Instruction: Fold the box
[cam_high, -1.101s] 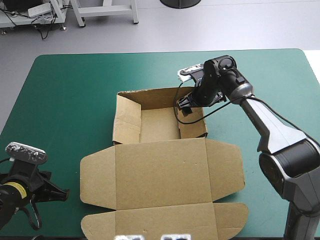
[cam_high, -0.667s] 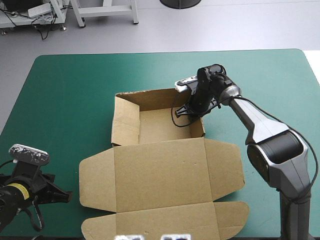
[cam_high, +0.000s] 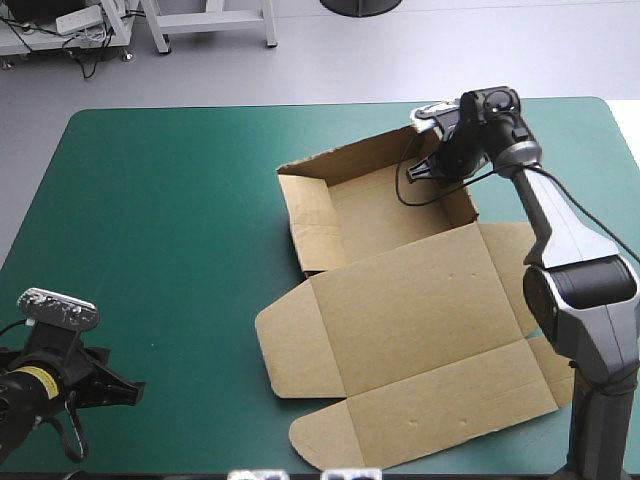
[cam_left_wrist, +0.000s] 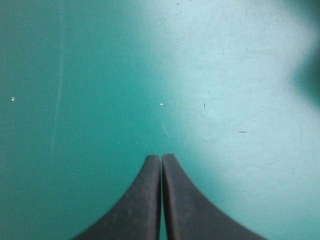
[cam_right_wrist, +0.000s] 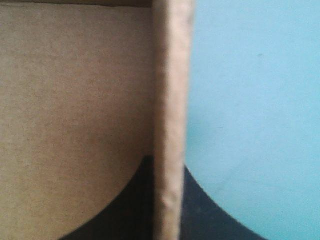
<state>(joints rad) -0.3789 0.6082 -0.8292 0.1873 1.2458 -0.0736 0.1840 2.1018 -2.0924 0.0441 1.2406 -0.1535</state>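
The brown box (cam_high: 420, 330) lies right of the table's middle as an open tray with raised walls, its lid and flaps flat toward the front. It sits turned at an angle. My right gripper (cam_high: 441, 172) is at the tray's far right corner, shut on the right wall. In the right wrist view the wall's edge (cam_right_wrist: 170, 100) runs straight between the two black fingers of the right gripper (cam_right_wrist: 167, 167), with the tray's inside on one side and the cover on the other. My left gripper (cam_high: 133, 391) hovers above the table at the front left, shut and holding nothing; the left gripper (cam_left_wrist: 161, 158) points at bare cover.
The lid's front right flap (cam_high: 545, 385) lies close to the table's right edge, beside the right arm's base. A wide stretch of teal-green cover (cam_high: 170, 230) separates the left gripper from the box.
The right gripper went from open to shut on the tray's right wall and dragged the box to the right and farther back, turning it. The left arm stayed still.
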